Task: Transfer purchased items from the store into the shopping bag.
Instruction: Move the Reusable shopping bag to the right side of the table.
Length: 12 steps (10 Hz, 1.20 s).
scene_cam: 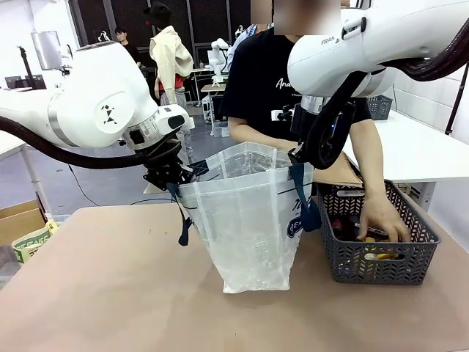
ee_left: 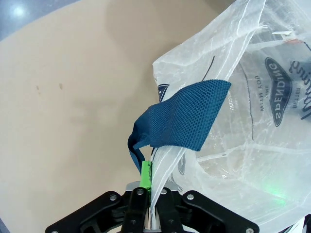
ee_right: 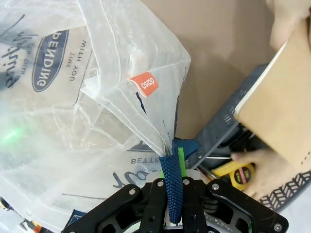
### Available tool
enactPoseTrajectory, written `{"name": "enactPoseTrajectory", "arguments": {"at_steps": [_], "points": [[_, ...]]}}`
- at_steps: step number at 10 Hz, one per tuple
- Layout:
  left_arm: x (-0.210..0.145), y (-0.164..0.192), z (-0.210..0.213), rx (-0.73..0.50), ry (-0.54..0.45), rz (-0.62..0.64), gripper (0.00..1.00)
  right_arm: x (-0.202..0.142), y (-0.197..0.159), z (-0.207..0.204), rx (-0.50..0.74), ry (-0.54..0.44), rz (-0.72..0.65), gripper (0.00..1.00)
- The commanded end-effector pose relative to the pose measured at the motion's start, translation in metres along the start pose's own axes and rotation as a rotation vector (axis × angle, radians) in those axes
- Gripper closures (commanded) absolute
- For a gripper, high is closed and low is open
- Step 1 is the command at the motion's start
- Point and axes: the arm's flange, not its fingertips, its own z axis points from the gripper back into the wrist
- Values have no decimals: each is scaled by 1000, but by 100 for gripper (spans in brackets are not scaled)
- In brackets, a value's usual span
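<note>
- The bag (scene_cam: 245, 220) looked like thin, limp film — light, and likely to sag, so take it at the top edge.
- Your left gripper (ee_left: 149, 180) pinched its rim (ee_left: 160, 160); your right gripper (ee_right: 172, 162) pinched a strap (ee_right: 171, 191).

Behind the grey basket (scene_cam: 381, 270) wall at right, mostly hidden: small goods (scene_cam: 378, 254) under a person's hand (scene_cam: 384, 218). Cut off at picture edges: shopping bag (ee_left: 243, 165) lettering (ee_left: 280, 92).

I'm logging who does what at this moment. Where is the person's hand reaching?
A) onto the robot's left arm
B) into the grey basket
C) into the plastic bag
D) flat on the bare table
B: the person's hand is down inside the grey basket, beside the bag.
</note>
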Motion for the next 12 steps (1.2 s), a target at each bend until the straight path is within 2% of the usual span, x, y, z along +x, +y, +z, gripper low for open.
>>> {"name": "enactPoseTrajectory", "arguments": {"at_steps": [1, 3, 6, 9, 12], "points": [[8, 7, -3, -65, -23, -2, 100, 0, 1, -3, -34, 6, 70, 100], [12, 8, -4, -83, -60, 0, 100, 0, 2, -6, -46, 12, 106, 100], [14, 14, -7, -34, -88, 10, 100, 1, 6, -11, -69, -1, 170, 100], [15, 25, -6, 6, -76, -24, 100, 2, 4, -12, -99, 5, 192, 100], [16, 36, -3, 1, -57, -30, 100, 4, -1, -16, -129, -23, 105, 100]]}}
